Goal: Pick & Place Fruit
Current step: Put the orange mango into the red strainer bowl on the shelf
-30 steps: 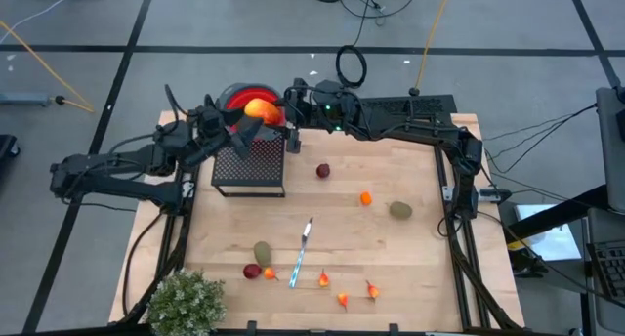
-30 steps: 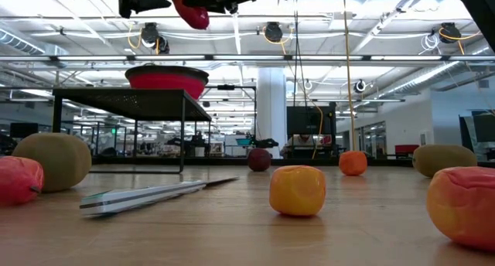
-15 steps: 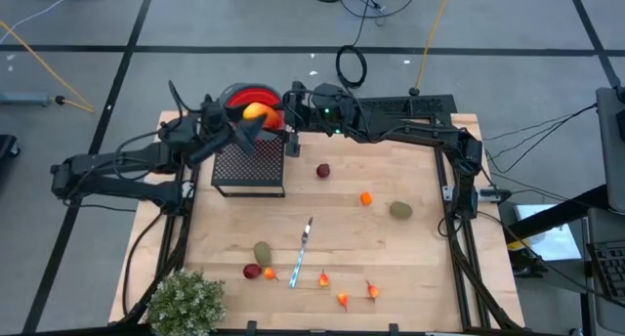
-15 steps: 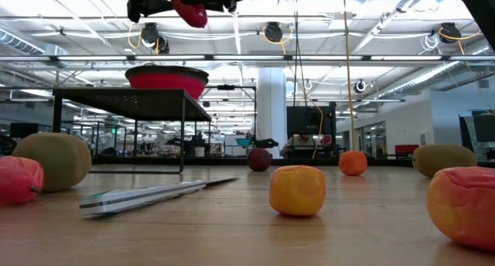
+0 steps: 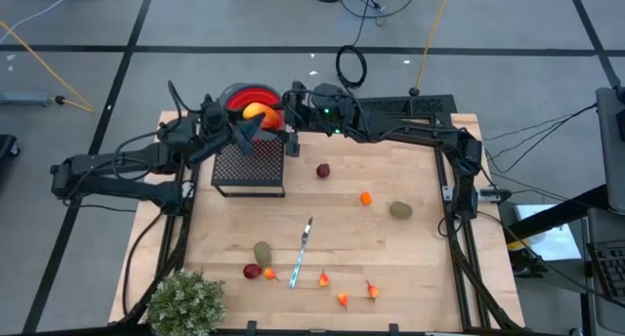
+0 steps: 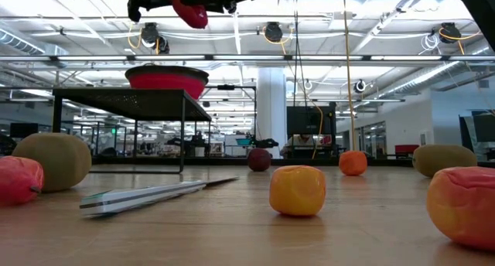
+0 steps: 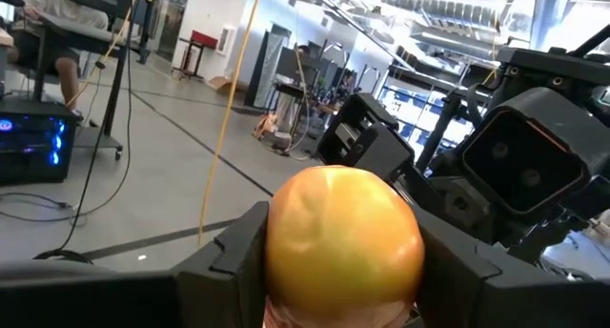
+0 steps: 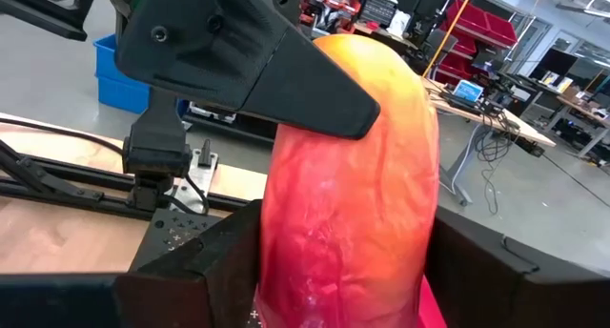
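Elongated orange-red fruit (image 5: 256, 111) held aloft over the red bowl (image 5: 237, 94); remaining small fruits (image 5: 322, 170) scattered across the counter (image 5: 391, 258).

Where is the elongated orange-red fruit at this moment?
In the high view the elongated orange-red fruit is at the table's far left, above the red bowl on the black stand, between the left gripper and right gripper.

We note a red bowl (image 6: 167, 78) on a dark stand (image 6: 124, 104). A red fruit (image 6: 188, 8) hangs above it among dark arm parts. On the wooden table (image 6: 232, 227) lie a knife (image 6: 147, 195), a yellow-orange fruit (image 6: 298, 190), an olive oval (image 6: 52, 161) and a dark-red ball (image 6: 259, 159).
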Controlling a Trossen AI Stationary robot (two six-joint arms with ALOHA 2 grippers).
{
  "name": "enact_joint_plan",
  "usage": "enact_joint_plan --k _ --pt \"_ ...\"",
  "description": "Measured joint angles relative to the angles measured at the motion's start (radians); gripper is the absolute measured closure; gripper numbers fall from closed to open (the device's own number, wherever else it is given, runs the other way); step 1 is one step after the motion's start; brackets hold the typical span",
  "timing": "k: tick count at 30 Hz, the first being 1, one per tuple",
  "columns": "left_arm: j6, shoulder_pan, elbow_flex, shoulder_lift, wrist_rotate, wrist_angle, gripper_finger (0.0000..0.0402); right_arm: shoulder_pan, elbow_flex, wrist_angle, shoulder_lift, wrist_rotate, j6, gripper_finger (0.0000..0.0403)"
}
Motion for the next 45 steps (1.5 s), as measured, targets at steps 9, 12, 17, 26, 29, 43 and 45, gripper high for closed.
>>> enact_joint_plan --k 9,12,17,26,29,43,45 --pt "0.014 0.008 -0.001 -0.001 -0.021 -0.006 0.0217 0.002 0.001 -0.075 -0.001 0.095 -0.019 0.0132" --pt "0.028 0.025 -0.001 -0.002 -0.024 -0.011 0.0217 -0.001 0.001 -0.108 -0.001 0.104 -0.020 0.0124" --pt "0.030 0.074 -0.001 -0.001 -0.001 -0.035 0.0217 0.008 0.001 -0.134 -0.001 0.116 -0.021 0.0114" --pt "0.067 0.158 -0.001 -0.002 -0.002 -0.032 0.0218 0.021 0.001 -0.152 -0.001 0.200 -0.044 0.0110" --pt "0.063 0.178 -0.001 0.000 0.017 -0.038 0.0218 0.020 0.000 -0.178 -0.011 0.205 -0.045 0.0110" --pt "-0.051 0.260 -0.001 -0.001 0.037 -0.037 0.0218 0.004 0.000 -0.280 -0.013 0.206 -0.070 0.0114" --pt "-0.087 0.275 -0.001 -0.001 0.043 -0.037 0.0218 -0.002 0.000 -0.292 -0.014 0.204 -0.070 0.0122"
